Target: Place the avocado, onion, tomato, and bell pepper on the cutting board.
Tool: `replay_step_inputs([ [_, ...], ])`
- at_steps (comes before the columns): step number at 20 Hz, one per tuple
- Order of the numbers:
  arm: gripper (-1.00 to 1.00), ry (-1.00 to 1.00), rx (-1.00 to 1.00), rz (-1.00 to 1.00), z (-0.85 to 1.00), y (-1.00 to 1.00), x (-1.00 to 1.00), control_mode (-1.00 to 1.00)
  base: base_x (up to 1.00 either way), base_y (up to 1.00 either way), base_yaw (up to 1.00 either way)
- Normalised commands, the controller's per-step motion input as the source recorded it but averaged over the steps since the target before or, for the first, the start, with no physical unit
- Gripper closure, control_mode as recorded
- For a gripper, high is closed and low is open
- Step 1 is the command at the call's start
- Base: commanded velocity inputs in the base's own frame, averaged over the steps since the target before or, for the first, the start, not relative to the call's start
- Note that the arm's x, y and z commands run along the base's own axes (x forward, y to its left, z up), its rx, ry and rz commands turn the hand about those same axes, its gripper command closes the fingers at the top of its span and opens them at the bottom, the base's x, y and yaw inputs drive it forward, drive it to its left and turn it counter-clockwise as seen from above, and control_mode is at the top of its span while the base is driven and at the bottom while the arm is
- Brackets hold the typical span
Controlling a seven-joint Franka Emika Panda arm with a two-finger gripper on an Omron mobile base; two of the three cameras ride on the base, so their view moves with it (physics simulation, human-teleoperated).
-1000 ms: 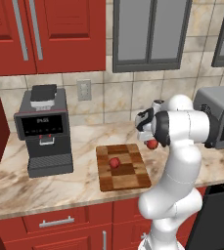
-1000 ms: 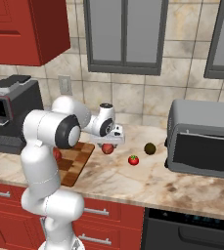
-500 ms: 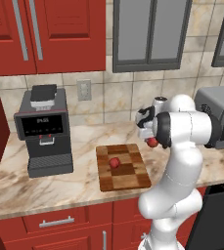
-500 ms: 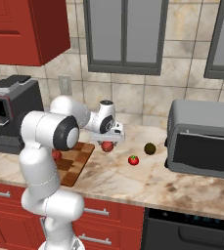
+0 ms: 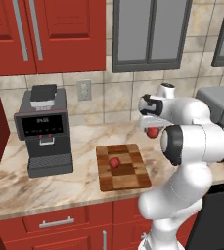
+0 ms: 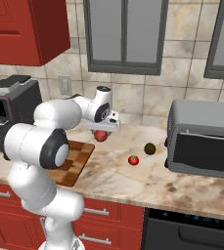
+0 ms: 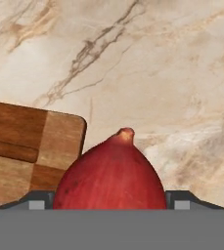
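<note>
Here we see the gripper [image 6: 101, 135] clamped on the red onion [image 7: 111, 172], its jaws pressed against the onion's two sides in the hand view. In that view the onion's pointed tip aims toward twelve o'clock, and a corner of the cutting board [image 7: 20, 146] lies at about nine o'clock from it, on the marble counter [image 7: 172, 73].

In the left base view the onion [image 5: 153, 132] hangs above the counter at roughly two o'clock from the cutting board [image 5: 133, 178], beyond the board's right edge and not over it. One plain reddish round item [image 5: 114, 163] rests on the board near its middle.

In the right base view the onion [image 6: 100, 135] sits under the hand, at about two o'clock from the visible part of the cutting board [image 6: 77, 158]. The tomato [image 6: 133, 159], with its green top, lies on the counter at about four o'clock from the held onion, well apart from the board. The avocado [image 6: 150, 148] lies near the tomato, at about one o'clock from it, close to the toaster oven [image 6: 204, 139] at the right.

A coffee machine [image 5: 44, 129] stands on the counter at about nine o'clock from the board.
</note>
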Motion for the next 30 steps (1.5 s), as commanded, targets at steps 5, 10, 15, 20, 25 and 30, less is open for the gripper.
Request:
replay_step_inputs([
  [5, 1.0, 0.0, 0.01, 0.0, 0.29, 0.53, -0.44, -1.0, 0.0, 0.0, 0.0],
  [10, 1.0, 0.0, 0.0, 0.0, 0.02, 0.51, -0.46, -1.0, 0.0, 0.0, 0.0],
  [15, 1.0, 0.0, 0.0, 0.0, 0.0, 0.47, -0.18, -1.0, 0.0, 0.0, 0.0],
  [20, 1.0, 0.0, 0.0, 0.0, -0.05, 0.33, -0.01, -1.0, 0.0, 0.0, 0.0],
  [25, 1.0, 0.0, 0.0, 0.0, -0.32, 0.15, 0.0, -1.0, 0.0, 0.0, 0.0],
  [30, 1.0, 0.0, 0.0, 0.0, -0.35, 0.15, 0.0, -1.0, 0.0, 0.0, 0.0],
])
